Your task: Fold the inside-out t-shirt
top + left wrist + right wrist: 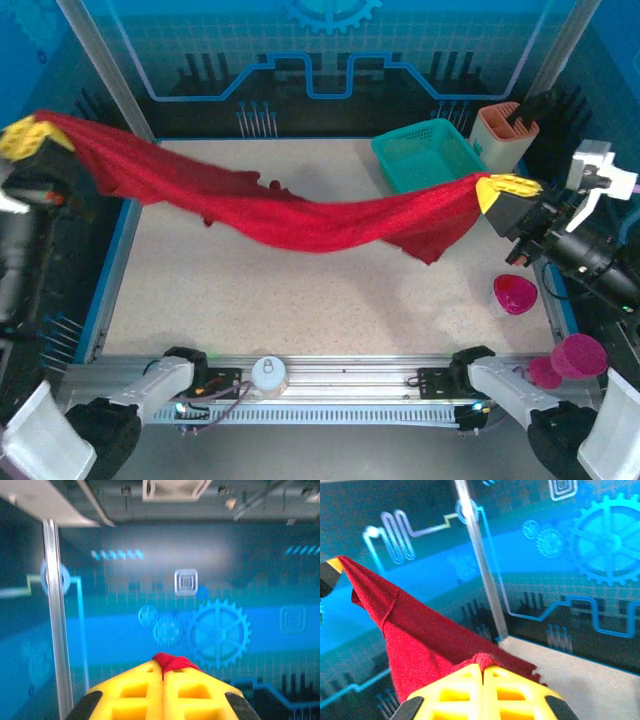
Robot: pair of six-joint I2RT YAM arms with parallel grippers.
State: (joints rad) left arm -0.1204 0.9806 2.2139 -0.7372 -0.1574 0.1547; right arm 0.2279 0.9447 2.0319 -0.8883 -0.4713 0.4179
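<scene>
Inside-out t-shirt (300,215) stretched midair, left pincer (35,135), right pincer (503,189) clamped on ends; top: basket (420,160).

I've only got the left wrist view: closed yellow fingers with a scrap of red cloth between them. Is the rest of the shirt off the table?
Observer: From above, the t-shirt hangs as a sagging band from your left gripper across to the right side, and it looks clear of the table.
Operator: So the right side has a hold too?
Observer: Yes, the right gripper is shut on the other end, with cloth bunched at its fingertips in its own camera.
Operator: Anything close to that end?
Observer: The teal basket sits just behind it, and a loose flap of cloth dangles below the grip.
</scene>
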